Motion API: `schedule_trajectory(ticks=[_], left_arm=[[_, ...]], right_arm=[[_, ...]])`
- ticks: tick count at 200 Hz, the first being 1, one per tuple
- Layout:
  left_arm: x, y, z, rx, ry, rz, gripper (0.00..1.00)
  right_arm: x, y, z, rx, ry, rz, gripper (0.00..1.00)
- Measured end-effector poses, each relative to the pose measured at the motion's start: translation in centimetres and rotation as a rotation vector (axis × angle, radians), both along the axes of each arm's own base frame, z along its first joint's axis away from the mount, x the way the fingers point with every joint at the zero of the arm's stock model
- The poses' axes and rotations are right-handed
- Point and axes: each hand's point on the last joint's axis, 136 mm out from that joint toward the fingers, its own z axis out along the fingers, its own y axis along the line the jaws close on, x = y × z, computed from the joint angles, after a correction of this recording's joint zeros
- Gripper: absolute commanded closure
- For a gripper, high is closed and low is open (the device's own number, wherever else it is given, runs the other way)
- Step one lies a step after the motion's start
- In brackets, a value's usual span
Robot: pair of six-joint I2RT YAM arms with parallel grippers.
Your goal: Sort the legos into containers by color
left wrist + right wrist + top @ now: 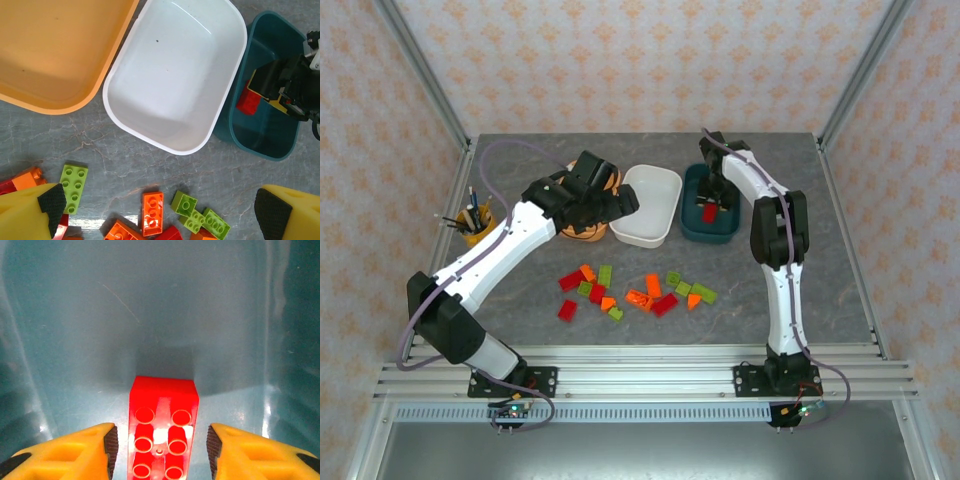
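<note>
Inside the teal tub (150,305) is a red brick (162,407).

Three tubs sit in a row at the far side of the surface: an orange tub (50,50) on the left, a white tub (645,205) in the middle and a dark teal tub (265,135) on the right, all close together, and the white one is empty. One red brick (162,430) with two rows of round bumps is down inside the teal tub. The other bricks (638,298), red, orange and lime green, lie loose on the surface just in front of the tubs, some touching and some apart.
</note>
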Motion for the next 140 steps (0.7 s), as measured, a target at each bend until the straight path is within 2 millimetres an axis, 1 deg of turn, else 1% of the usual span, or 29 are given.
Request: schedule_trajectory(ticks=[27, 45, 55, 65, 67, 68, 72, 75, 76, 77, 80, 82, 83, 85, 88, 99, 101, 102, 107, 110, 114, 117, 119, 120, 124, 125, 131, 140], left_arm=[[-0.2, 0.2, -0.1, 0.005, 0.010, 0.003, 0.00], [-0.5, 0.3, -0.2, 0.006, 0.018, 0.008, 0.01], [-0.9, 0.6, -0.3, 0.007, 0.022, 0.010, 0.01], [-1.6, 1.0, -0.5, 0.011, 0.035, 0.016, 0.01], [-1.7, 1.1, -0.6, 0.011, 0.036, 0.016, 0.01], [-1.8, 1.1, -0.6, 0.011, 0.038, 0.017, 0.01], [-2.2, 1.3, -0.7, 0.012, 0.044, 0.021, 0.01], [-2.4, 1.5, -0.8, 0.012, 0.046, 0.023, 0.01], [-2.6, 1.6, -0.8, 0.011, 0.048, 0.025, 0.01], [-2.7, 1.6, -0.9, 0.011, 0.049, 0.025, 0.01], [-2.9, 1.8, -0.9, 0.012, 0.052, 0.027, 0.02], [-3.0, 1.8, -1.0, 0.012, 0.055, 0.029, 0.02], [-3.1, 1.9, -1.0, 0.011, 0.054, 0.030, 0.02], [-3.3, 2.0, -1.1, 0.012, 0.057, 0.031, 0.02], [-3.6, 2.2, -1.1, 0.013, 0.060, 0.032, 0.02], [-4.7, 2.8, -1.5, 0.015, 0.075, 0.038, 0.02], [-4.9, 2.9, -1.6, 0.016, 0.078, 0.039, 0.02], [-5.0, 2.9, -1.6, 0.015, 0.078, 0.040, 0.02], [-5.5, 3.2, -1.7, 0.016, 0.082, 0.042, 0.03], [-5.7, 3.3, -1.9, 0.015, 0.087, 0.046, 0.03], [-6.2, 3.5, -2.1, 0.017, 0.092, 0.046, 0.03], [-6.5, 3.6, -2.2, 0.016, 0.097, 0.046, 0.03], [-6.8, 3.6, -2.4, 0.019, 0.102, 0.045, 0.04], [-6.8, 3.6, -2.4, 0.019, 0.102, 0.045, 0.04], [-7.2, 3.7, -2.6, 0.018, 0.109, 0.045, 0.04], [-7.3, 3.7, -2.7, 0.019, 0.111, 0.044, 0.04], [-7.9, 3.8, -3.1, 0.020, 0.121, 0.043, 0.05], [-8.7, 3.8, -3.8, 0.026, 0.140, 0.036, 0.05]], right_arm=[[0.3, 0.0, 0.7, 0.001, -0.013, 0.006, 0.40], [0.2, 0.0, 2.2, 0.006, -0.036, 0.006, 0.41], [0.1, 0.1, 4.1, 0.014, -0.068, 0.008, 0.41], [0.1, 0.2, 6.9, 0.028, -0.123, 0.010, 0.41], [0.1, 0.2, 7.1, 0.029, -0.127, 0.011, 0.41], [0.0, 0.3, 7.9, 0.034, -0.144, 0.013, 0.41], [-0.1, 0.4, 9.0, 0.039, -0.166, 0.015, 0.41], [-0.2, 0.5, 10.3, 0.046, -0.192, 0.018, 0.41], [-0.3, 0.6, 11.1, 0.050, -0.209, 0.020, 0.41], [-0.3, 0.6, 11.1, 0.050, -0.209, 0.020, 0.41], [-0.5, 0.7, 12.3, 0.056, -0.232, 0.024, 0.41], [-0.6, 0.8, 12.6, 0.057, -0.240, 0.026, 0.41], [-0.8, 0.9, 13.7, 0.063, -0.264, 0.030, 0.41], [-0.9, 0.9, 13.9, 0.064, -0.269, 0.031, 0.41], [-1.3, 1.2, 15.5, 0.072, -0.301, 0.040, 0.41], [-3.2, 2.0, 19.7, 0.100, -0.388, 0.071, 0.41], [-3.4, 2.1, 19.9, 0.102, -0.393, 0.073, 0.41], [-3.7, 2.2, 20.5, 0.106, -0.405, 0.078, 0.41], [-4.6, 2.5, 21.7, 0.117, -0.432, 0.091, 0.42], [-5.5, 2.9, 22.8, 0.127, -0.456, 0.105, 0.41], [-6.4, 3.1, 23.7, 0.137, -0.473, 0.117, 0.42], [-7.0, 3.4, 24.2, 0.143, -0.485, 0.126, 0.42], [-7.8, 3.6, 24.6, 0.151, -0.494, 0.137, 0.42], [-7.8, 3.6, 24.6, 0.151, -0.494, 0.137, 0.42], [-8.9, 3.9, 25.2, 0.161, -0.507, 0.153, 0.42], [-8.9, 3.9, 25.2, 0.161, -0.507, 0.153, 0.42], [-10.4, 4.3, 25.6, 0.176, -0.515, 0.175, 0.42], [-12.4, 4.6, 25.4, 0.192, -0.507, 0.202, 0.42]])
